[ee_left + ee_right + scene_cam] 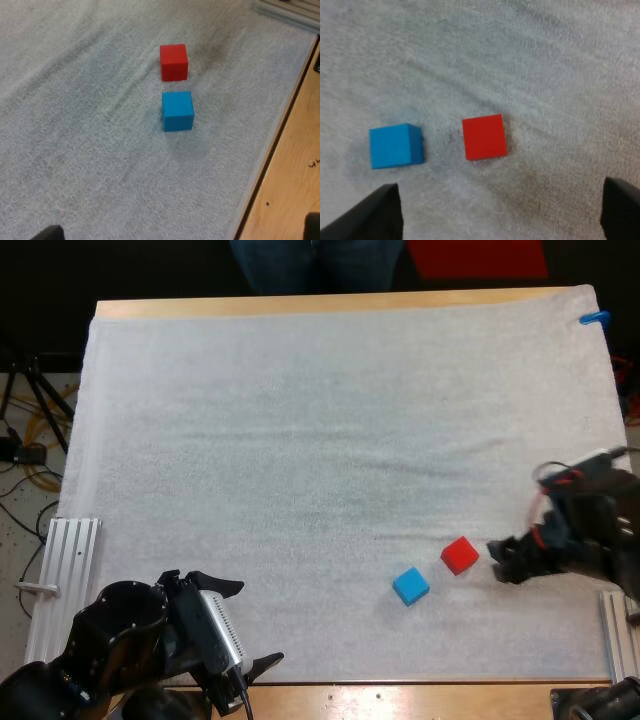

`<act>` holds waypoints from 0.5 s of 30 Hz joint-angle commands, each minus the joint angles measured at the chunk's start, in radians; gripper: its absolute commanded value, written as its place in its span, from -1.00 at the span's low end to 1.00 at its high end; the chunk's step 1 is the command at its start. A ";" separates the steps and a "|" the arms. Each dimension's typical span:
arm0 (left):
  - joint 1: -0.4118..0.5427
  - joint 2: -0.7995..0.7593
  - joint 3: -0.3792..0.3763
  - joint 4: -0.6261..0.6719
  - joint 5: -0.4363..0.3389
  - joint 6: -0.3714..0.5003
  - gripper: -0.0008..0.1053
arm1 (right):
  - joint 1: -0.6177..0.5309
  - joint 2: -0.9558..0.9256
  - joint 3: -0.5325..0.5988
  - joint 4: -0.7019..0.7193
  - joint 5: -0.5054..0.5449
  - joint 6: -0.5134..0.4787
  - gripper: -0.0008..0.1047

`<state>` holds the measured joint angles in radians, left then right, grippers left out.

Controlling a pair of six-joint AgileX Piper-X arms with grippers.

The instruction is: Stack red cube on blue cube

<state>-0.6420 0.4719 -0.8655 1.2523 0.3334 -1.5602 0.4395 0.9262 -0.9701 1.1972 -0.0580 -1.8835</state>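
The red cube (460, 555) is sitting on the white mat (300, 420) toward its near right part, and the blue cube (410, 586) is lying just beside it, the two not touching. The right gripper (498, 562) is hovering just to the right of the red cube, its fingers (375, 215) standing wide apart and clasping nothing. The left gripper (246, 628) is hanging over the mat's near left edge, well apart from both cubes, likewise spread and empty. A person (315, 265) is standing beyond the table (300, 306).

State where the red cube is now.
High view: the red cube lies on the mat, near right, beside but apart from the blue cube.
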 commanded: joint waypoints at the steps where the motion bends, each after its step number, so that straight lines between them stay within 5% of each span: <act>1: -0.004 0.001 -0.006 -0.002 -0.010 0.003 0.65 | 0.024 0.026 -0.007 -0.022 0.036 0.003 0.47; 15: -0.004 0.001 -0.006 -0.002 -0.010 0.003 0.65 | 0.083 0.429 -0.007 -0.144 0.076 -0.018 0.47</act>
<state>-0.6420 0.4719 -0.8655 1.2523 0.3314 -1.5602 0.5218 1.3597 -0.9717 1.0580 0.0206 -1.8925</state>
